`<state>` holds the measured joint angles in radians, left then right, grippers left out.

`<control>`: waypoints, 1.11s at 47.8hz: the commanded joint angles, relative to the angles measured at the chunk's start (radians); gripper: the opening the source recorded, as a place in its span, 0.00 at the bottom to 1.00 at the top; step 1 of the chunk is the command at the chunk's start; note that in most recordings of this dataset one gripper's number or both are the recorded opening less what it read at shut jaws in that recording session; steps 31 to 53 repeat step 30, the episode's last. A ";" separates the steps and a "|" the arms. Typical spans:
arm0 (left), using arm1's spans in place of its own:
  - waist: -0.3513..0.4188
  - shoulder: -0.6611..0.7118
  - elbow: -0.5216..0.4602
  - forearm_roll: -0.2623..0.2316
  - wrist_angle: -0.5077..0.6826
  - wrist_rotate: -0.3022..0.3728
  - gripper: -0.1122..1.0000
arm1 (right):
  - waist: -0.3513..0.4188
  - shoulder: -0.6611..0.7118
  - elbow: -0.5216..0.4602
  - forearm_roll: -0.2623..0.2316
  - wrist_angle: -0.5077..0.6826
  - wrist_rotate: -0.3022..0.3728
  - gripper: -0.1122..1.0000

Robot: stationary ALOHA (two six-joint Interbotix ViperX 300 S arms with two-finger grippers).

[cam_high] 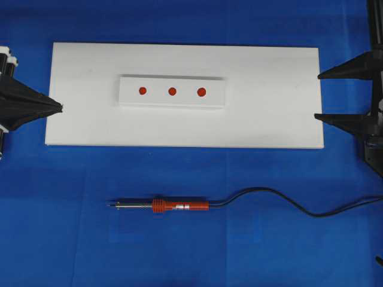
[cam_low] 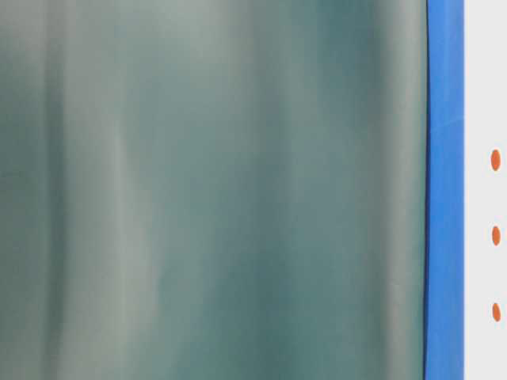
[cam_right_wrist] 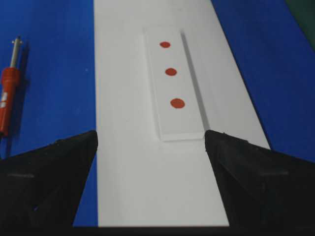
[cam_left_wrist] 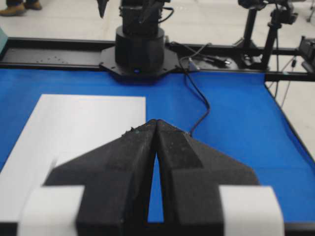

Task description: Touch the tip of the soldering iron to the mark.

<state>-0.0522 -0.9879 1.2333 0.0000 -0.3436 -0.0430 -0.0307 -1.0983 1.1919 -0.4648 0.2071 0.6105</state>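
A blue-covered desk (cam_high: 60, 239) carries a large flat white rectangular board (cam_high: 269, 119). The left black claw (cam_high: 60, 107) sits at the board's left short edge, its 2 pointed jaws pressed together, gripping nothing. The right black claw (cam_high: 320, 95) sits at the opposite short edge, jaws spread wide, empty, both tips just over the board's rim. Between the 2 claws, nearer the left one, a smaller raised white rectangular block (cam_high: 172, 91) lies on the board, bearing 3 round red marks (cam_high: 172, 91) in a row. The slim soldering iron with orange-red handle and silver shaft (cam_high: 173, 206) lies on the bare desk, well apart from both claws, tip pointing toward the left claw's side. Its black cord (cam_high: 281, 200) trails toward the right claw's side.
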 commanded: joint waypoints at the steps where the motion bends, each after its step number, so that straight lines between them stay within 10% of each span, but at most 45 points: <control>1: -0.005 0.008 -0.011 0.002 -0.009 0.000 0.10 | -0.002 0.003 -0.011 0.002 -0.009 0.002 0.82; 53: -0.003 0.009 -0.011 0.002 -0.005 0.000 0.10 | -0.005 0.003 -0.012 0.002 -0.009 0.002 0.82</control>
